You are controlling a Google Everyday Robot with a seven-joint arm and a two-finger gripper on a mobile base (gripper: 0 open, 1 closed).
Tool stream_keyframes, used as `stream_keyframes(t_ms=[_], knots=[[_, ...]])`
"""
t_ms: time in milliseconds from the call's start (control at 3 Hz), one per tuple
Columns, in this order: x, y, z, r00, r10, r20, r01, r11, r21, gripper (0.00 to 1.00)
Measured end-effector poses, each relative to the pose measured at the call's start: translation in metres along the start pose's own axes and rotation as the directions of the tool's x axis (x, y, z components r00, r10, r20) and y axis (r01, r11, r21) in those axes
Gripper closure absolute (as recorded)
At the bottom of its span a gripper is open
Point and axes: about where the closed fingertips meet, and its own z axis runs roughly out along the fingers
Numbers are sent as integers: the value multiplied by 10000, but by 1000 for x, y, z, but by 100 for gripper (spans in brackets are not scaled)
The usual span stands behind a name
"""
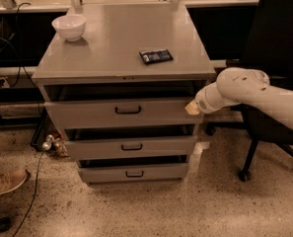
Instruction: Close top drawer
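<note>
The top drawer (pixel 87 113) is a wide grey metal front with a small dark bar handle (pixel 128 110) at its centre. It stands pulled out a little from the grey cabinet (pixel 121 43), with a dark gap above it. My white arm reaches in from the right. Its gripper (pixel 192 107) sits against the right end of the top drawer's front, at the drawer's upper right corner. Only a pale tip of it shows.
Two shorter grey drawers, the middle drawer (pixel 131 147) and the bottom drawer (pixel 133 173), also stand slightly out. A white bowl (pixel 69 26) and a dark packet (pixel 156 56) lie on the cabinet top. A black office chair (pixel 264 132) stands behind my arm. A shoe (pixel 5 182) and cables lie at left.
</note>
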Motion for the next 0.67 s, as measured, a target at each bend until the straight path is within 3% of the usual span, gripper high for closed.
stream_keyframes(t_ms=[333, 667], knots=[[0, 0, 0, 10000, 0, 0, 0, 10000, 0, 30], [9, -1, -3, 9992, 401, 73, -402, 9992, 72, 29]])
